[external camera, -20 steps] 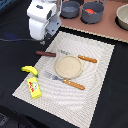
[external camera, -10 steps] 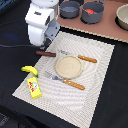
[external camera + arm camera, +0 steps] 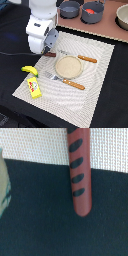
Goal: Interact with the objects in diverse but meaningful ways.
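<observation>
Change noted: since a second ago the arm (image 3: 42, 27) has dropped lower over the mat's far corner on the exterior view's left; I see nothing else displaced.

Items as I read them from here:

- Sausage (image 3: 79, 170): brown-red with dark grill marks, lying half on the woven mat (image 3: 95, 75), half on the black counter (image 3: 10, 35), directly below the wrist camera. In the exterior view over half of it shows beneath the arm.
- Fingers: tips visible in the exterior view; they are open.
- Banana (image 3: 29, 70): yellow, lying across the mat's edge, exterior view's left.
- Box (image 3: 34, 87): yellow with red marks, on the mat's near corner, near the banana.
- Plate (image 3: 67, 66): round, tan, centre of mat.
- Fork (image 3: 65, 80): wooden handle, just beside the plate, near side.
- Knife (image 3: 86, 59): wooden handle, beside the plate, far side.
- Two dark pots (image 3: 70, 8) at the back; one (image 3: 92, 11) holds a red fruit (image 3: 90, 10).
</observation>
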